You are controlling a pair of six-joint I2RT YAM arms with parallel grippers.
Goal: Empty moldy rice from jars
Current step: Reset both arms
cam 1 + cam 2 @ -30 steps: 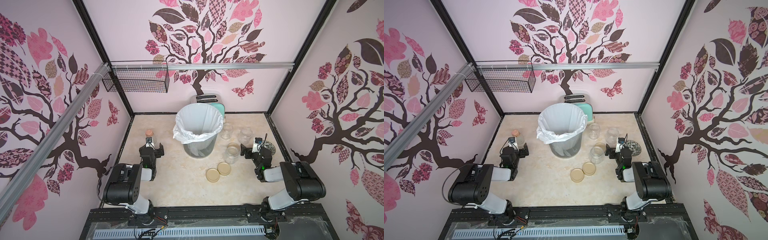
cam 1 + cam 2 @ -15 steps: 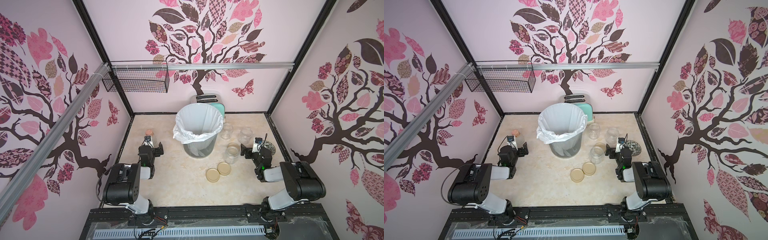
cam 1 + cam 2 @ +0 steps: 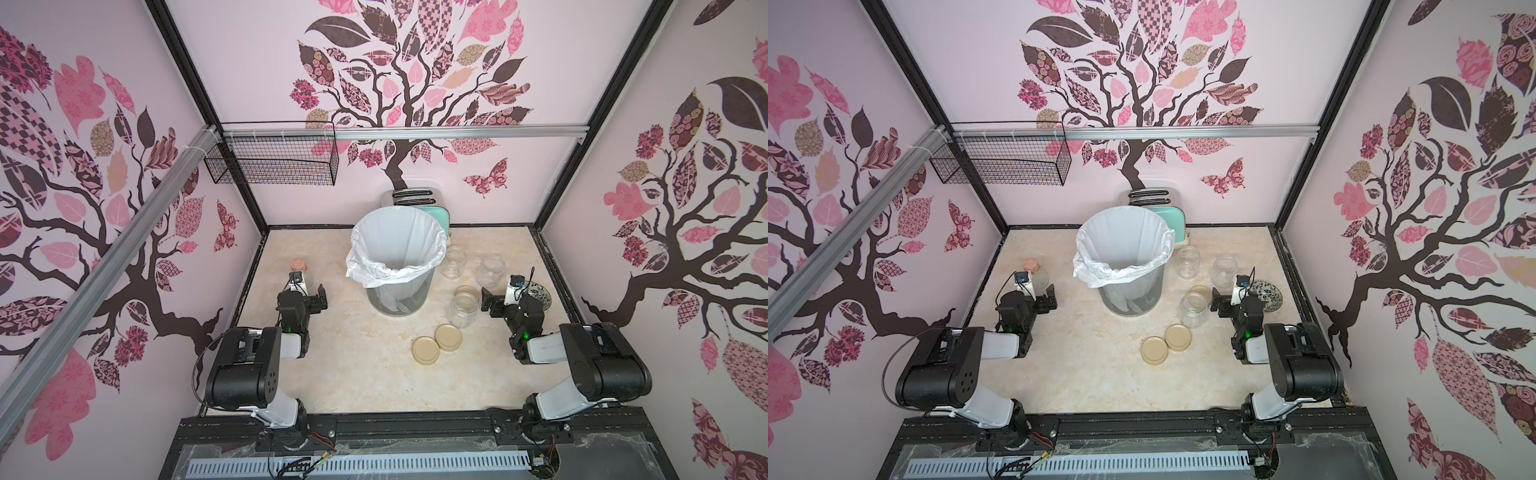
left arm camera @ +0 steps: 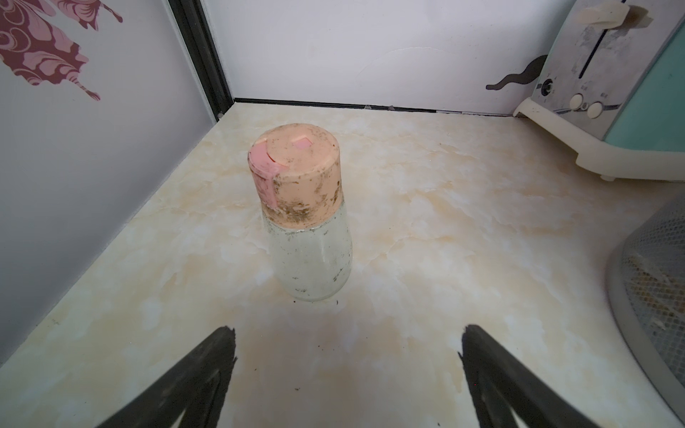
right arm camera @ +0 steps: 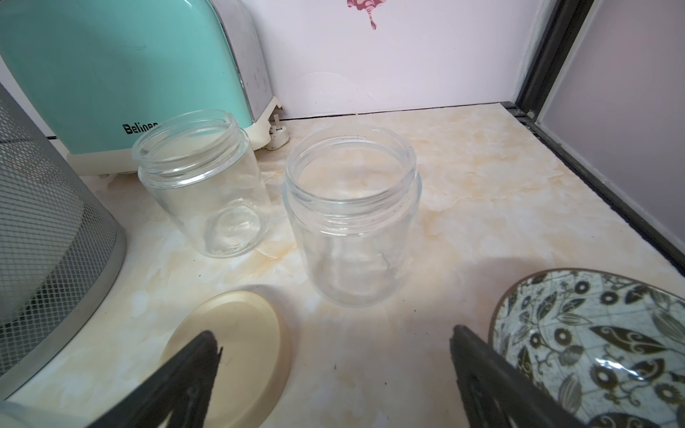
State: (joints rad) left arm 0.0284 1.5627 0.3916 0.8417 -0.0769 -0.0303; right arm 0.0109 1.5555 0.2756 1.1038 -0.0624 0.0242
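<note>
Three clear glass jars stand open to the right of the bin in both top views: two at the back [image 3: 454,262] [image 3: 490,271] and one nearer [image 3: 464,309]. All look empty, and the moldy rice is out of view. Their beige lids lie on the counter, two together in front [image 3: 436,344] and one between the jars [image 3: 465,291]. My right gripper [image 3: 500,297] [image 5: 333,344] is open and low, just short of the back right jar [image 5: 352,218], holding nothing. My left gripper [image 3: 305,291] [image 4: 348,341] is open and empty, facing a small capped flask [image 4: 304,211].
A mesh bin [image 3: 397,270] with a white liner stands mid-counter, with a teal toaster [image 5: 111,74] behind it. A dark patterned bowl [image 5: 593,344] sits beside my right gripper's outer finger. A wire basket [image 3: 272,160] hangs on the back wall.
My left gripper has shifted slightly to the left, still open. The right arm, jars and lids have not moved.
</note>
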